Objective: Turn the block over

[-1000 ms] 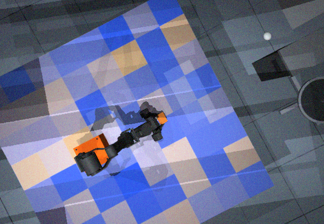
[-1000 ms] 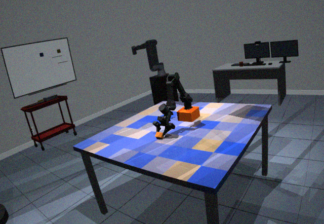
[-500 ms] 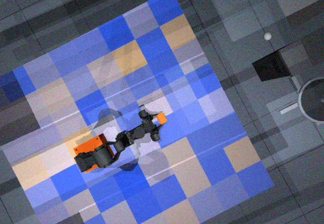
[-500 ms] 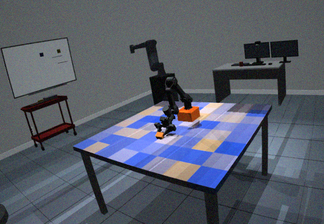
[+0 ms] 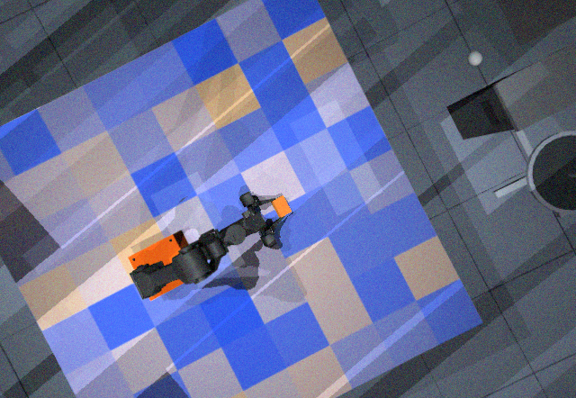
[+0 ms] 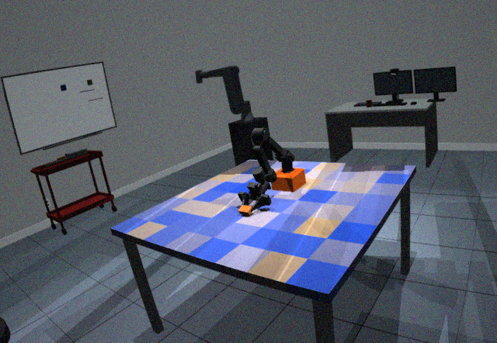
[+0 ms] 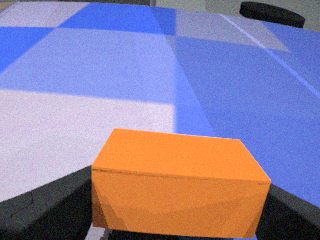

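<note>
I am gripping the block (image 7: 180, 187) in my tool (image 5: 275, 217): jaws partly closed, one dark finger (image 7: 40, 216) pressing on each short end. Block is a plain orange box with flat matte faces and sharp edges; the two faces showing in the wrist view are carrying no mark, and I cannot tell where the marked side is. No shadow can be seen under the block in the wrist view; whether the block is touching the surface (image 6: 352, 230) I cannot tell.

The surface is a square top on dark legs, smooth, patterned in blue, lavender, tan and white patches with pale streaks crossing it. The block is sitting near the middle of it, well apart from all four edges.

My base (image 5: 153, 256) is an orange box sitting toward one side, with my dark arm (image 5: 218, 239) reaching out low from it. Open room is lying ahead of the block and to both sides; only the base is standing behind me.
</note>
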Robot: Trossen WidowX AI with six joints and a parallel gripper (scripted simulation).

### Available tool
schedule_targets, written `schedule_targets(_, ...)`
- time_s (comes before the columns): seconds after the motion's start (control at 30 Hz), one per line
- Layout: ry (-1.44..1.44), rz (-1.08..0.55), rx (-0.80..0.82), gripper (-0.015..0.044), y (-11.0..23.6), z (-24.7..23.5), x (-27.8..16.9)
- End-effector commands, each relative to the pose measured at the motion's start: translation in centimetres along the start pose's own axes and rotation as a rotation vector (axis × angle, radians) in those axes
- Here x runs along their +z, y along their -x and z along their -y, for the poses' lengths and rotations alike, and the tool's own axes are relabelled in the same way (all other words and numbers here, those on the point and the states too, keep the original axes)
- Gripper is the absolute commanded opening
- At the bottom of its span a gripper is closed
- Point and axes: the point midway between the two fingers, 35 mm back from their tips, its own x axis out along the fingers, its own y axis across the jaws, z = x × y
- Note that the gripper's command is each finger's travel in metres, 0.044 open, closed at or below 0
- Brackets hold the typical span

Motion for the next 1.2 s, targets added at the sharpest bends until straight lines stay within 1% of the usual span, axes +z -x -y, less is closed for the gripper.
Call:
schedule_targets(0.0, -0.006, 0.010, -0.005, 0.0000, 0.23, 0.07, -0.01)
schedule_targets(0.33, -0.006, 0.010, -0.005, 0.0000, 0.23, 0.07, -0.01)
schedule_targets(0.9, -0.006, 0.010, -0.005, 0.0440, 0.23, 0.07, -0.01)
schedule_targets(1.17, -0.006, 0.010, -0.005, 0.0440, 0.23, 0.07, -0.01)
